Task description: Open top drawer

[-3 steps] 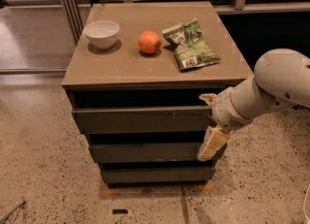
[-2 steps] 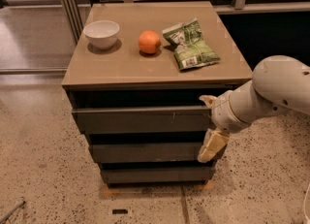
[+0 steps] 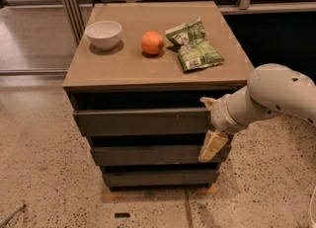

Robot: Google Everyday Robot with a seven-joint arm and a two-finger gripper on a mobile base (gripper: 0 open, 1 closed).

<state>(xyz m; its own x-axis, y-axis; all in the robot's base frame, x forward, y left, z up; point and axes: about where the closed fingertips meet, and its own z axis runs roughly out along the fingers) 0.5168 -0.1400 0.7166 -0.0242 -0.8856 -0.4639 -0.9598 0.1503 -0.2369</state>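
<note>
The top drawer [image 3: 143,122] is a long dark grey front just under the cabinet's brown top, with small pale scratches right of centre. It stands a little forward of the dark gap above it. My gripper [image 3: 210,123] is at the drawer's right end and is open. One pale finger [image 3: 206,102] sits at the front's upper edge and the other [image 3: 212,146] hangs below its lower edge. The white arm [image 3: 276,96] reaches in from the right.
Two narrower dark drawer fronts [image 3: 153,154] lie below. On the cabinet top [image 3: 123,69] stand a white bowl [image 3: 103,33], an orange [image 3: 152,42] and a green snack bag [image 3: 194,45]. Speckled floor surrounds the cabinet, with metal posts behind at the left.
</note>
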